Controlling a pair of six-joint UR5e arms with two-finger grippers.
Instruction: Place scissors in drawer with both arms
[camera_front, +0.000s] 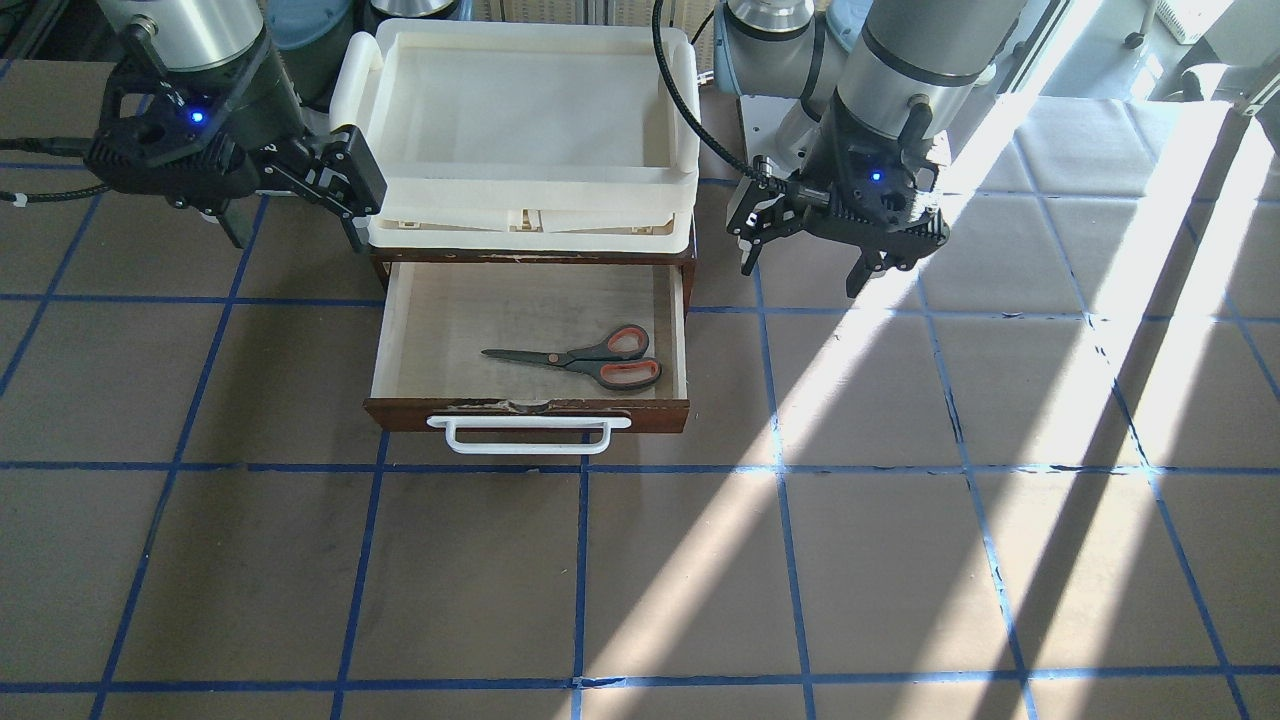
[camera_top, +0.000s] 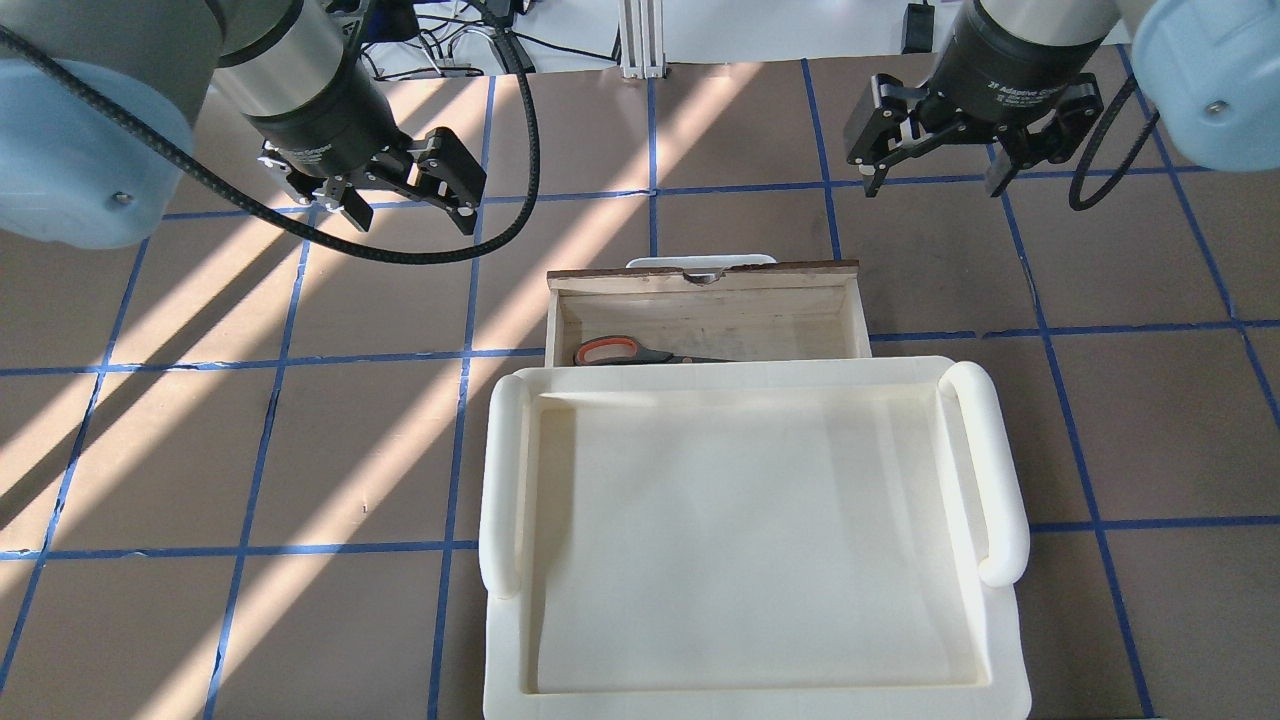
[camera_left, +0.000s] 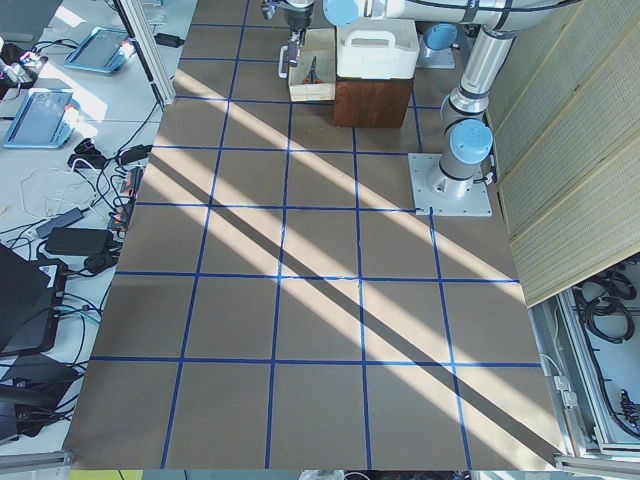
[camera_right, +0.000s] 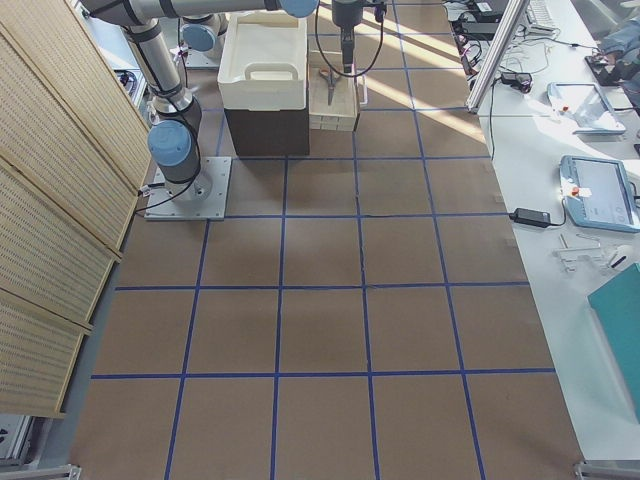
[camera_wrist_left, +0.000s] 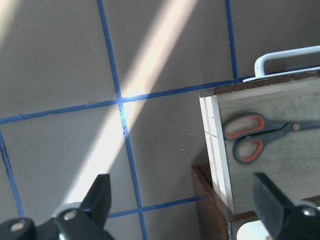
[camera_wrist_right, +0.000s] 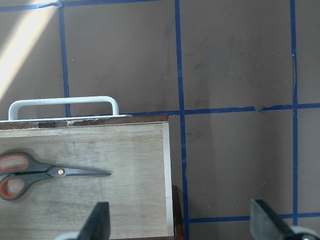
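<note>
Overhead exterior: left gripper (camera_top: 410, 212) and right gripper (camera_top: 932, 185) both spread wide, empty, touching nothing; one pulled-out drawer (camera_top: 700, 305) holds one scissors (camera_top: 640, 352), one cream tray (camera_top: 760, 374) on top

Wide brown tabletop (camera_front: 900, 580), cut into squares by blue tape lines (camera_front: 581, 570). Sun stripes (camera_front: 690, 570) slant across it, bright next to dark shade. Pale slatted screens (camera_right: 50, 230) stand along one long side. On other long side: silver metal post (camera_right: 492, 55), then white desk (camera_right: 560, 290) just beside table. On desk: shallow blue trays, black wires (camera_left: 60, 215), dark boxes (camera_left: 75, 240). Daylight strong, whole room bright.
</note>
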